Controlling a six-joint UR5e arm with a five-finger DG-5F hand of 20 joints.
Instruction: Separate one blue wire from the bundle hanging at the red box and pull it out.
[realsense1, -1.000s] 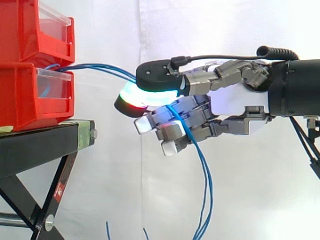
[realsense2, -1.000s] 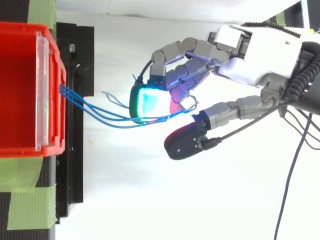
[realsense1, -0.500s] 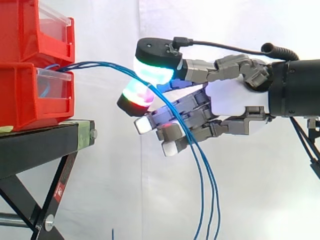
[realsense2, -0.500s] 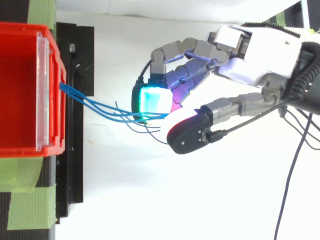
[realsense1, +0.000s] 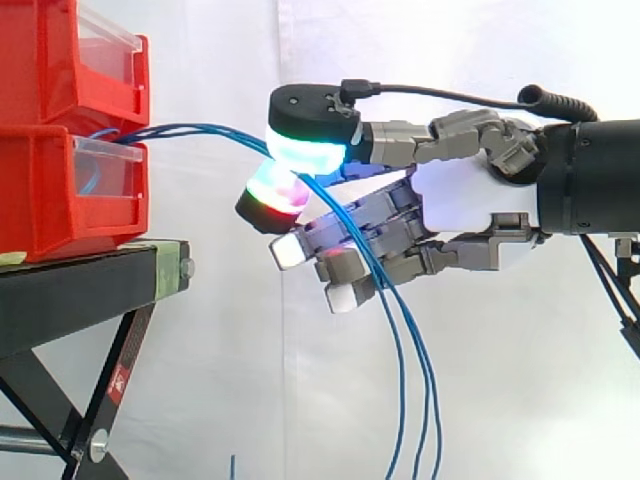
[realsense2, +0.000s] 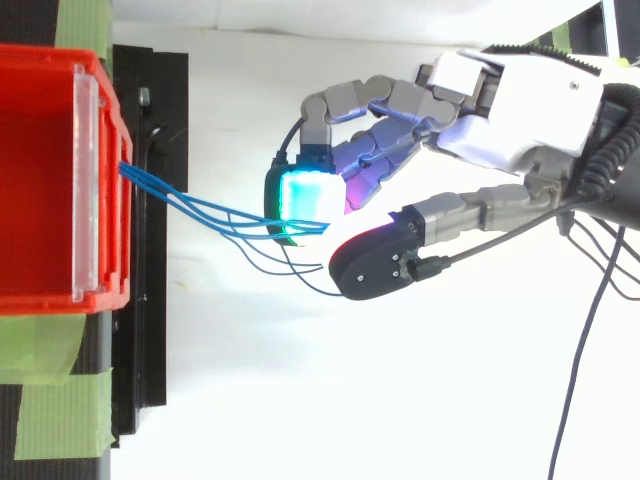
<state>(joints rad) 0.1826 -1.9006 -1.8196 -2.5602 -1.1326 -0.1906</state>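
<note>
Ideally hand (realsense1: 460, 205), curled loosely round several blue wires (realsense1: 200, 127), sheds all but one, then pulls level & away from red bin (realsense1: 50, 190) w/o snagging.

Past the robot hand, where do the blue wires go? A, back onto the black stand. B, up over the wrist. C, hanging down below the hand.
C: in the side view the blue wires run from the red bin through the hand and hang down below it.
</note>
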